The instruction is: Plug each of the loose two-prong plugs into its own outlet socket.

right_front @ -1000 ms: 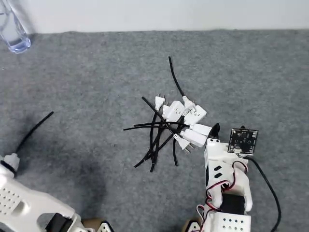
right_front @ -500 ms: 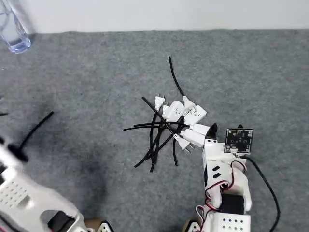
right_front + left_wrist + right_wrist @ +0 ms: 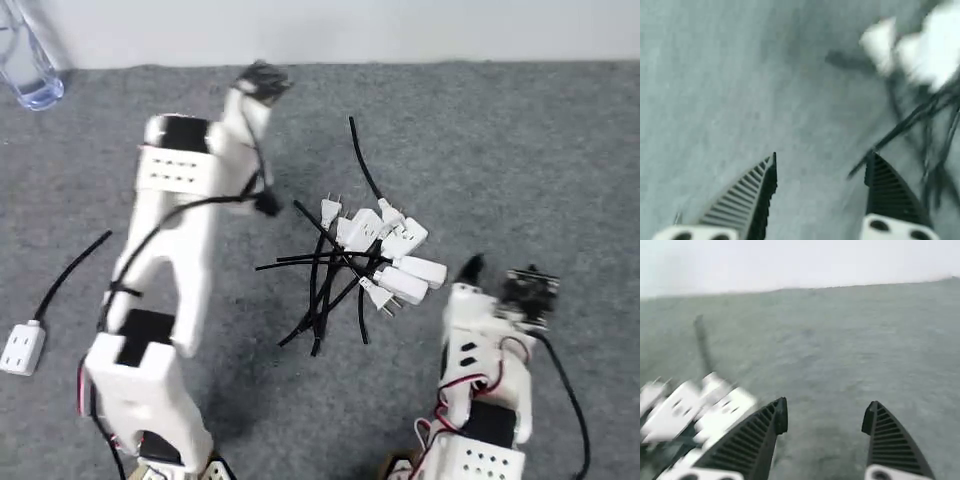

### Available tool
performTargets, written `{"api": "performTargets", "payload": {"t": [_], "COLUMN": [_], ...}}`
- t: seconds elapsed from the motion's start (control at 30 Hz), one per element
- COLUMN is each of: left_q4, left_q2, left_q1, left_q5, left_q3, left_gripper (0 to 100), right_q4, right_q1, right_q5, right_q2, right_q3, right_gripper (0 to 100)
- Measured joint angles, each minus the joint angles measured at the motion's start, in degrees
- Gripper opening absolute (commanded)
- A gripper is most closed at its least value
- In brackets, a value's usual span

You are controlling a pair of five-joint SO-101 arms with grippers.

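Left gripper (image 3: 822,157) is over the grey mat (image 3: 520,150), jaws spread wide, nothing between them. It hangs just off the 9 o'clock side of the tangle of white plugs and sockets (image 3: 385,250). That tangle lies near the middle of the table, its black cords (image 3: 320,290) fanning out toward 7 o'clock. One two-prong plug (image 3: 328,210) sits on the tangle's 11 o'clock edge, prongs aimed at 12. A second plug (image 3: 380,297) pokes out at 6 o'clock, unplugged too.

Over at 4 o'clock from the tangle sits the right gripper (image 3: 827,407), also wide open and empty, with the white sockets just beside one finger.

Way out at 8 o'clock a lone outlet socket (image 3: 22,350) lies well apart from the rest, its cord (image 3: 72,268) trailing toward 1 o'clock. A clear container (image 3: 25,70) stands in the far 10 o'clock corner.
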Motion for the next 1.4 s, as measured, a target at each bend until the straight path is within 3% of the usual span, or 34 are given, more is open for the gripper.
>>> {"api": "performTargets", "payload": {"t": [0.13, 0.43, 1.13, 1.4], "left_q4": [-6.59, -14.42, -23.56, -21.1], "left_q2": [5.01, 11.16, 20.92, 27.52], "left_q1": [5.1, 17.05, 18.46, 18.55], "left_q5": [5.71, 10.11, 14.59, 14.51], "left_q3": [0.0, 0.0, 0.0, -7.82], "left_gripper": [27, 27, 27, 27], "right_q4": [-1.85, -2.29, -2.29, -2.29], "right_q1": [5.01, 6.86, 8.26, 8.26], "right_q5": [-3.69, -4.22, -7.21, -7.21], "right_q2": [0.0, 0.0, 0.0, 0.0], "right_q3": [0.0, 0.0, 0.0, 0.0], "right_gripper": [25.2, 25.2, 25.2, 25.2]}}
